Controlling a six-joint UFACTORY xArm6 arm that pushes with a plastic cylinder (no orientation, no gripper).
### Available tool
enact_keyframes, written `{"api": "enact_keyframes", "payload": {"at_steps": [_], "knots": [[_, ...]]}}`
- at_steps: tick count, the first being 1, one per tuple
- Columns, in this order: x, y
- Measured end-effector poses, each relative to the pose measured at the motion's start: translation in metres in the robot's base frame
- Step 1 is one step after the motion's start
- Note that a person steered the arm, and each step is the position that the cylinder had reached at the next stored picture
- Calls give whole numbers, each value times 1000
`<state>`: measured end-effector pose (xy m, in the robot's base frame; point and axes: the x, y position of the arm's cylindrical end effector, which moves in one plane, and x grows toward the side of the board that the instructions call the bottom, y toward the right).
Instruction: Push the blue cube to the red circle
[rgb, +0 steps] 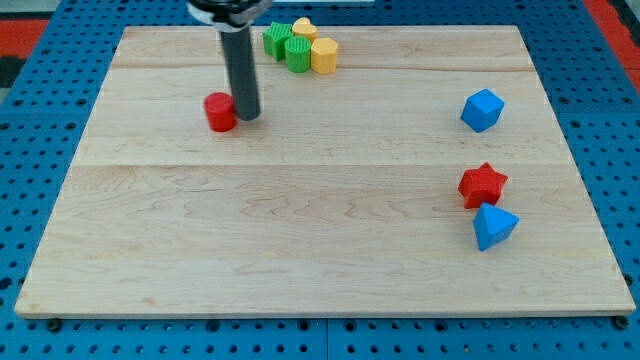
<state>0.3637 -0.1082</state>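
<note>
The blue cube sits at the view's right, in the upper half of the wooden board. The red circle, a short red cylinder, sits at the upper left. My tip rests on the board right beside the red circle, on its right side, touching or nearly touching it. The dark rod rises from there to the view's top. The blue cube is far to the right of my tip.
A red star and a blue triangular block sit close together at the lower right. Near the top edge a cluster holds a green star-like block, a green cylinder and two yellow blocks.
</note>
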Motion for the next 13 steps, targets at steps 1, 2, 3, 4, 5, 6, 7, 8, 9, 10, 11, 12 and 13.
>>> {"api": "enact_keyframes", "payload": {"at_steps": [1, 2, 3, 4, 5, 6, 7, 8, 9, 10, 11, 12, 13], "knots": [[4, -27], [4, -8], [4, 89], [29, 162], [53, 232], [53, 330], [53, 375], [51, 396], [50, 386], [22, 405], [-2, 378], [1, 325], [0, 291]]}}
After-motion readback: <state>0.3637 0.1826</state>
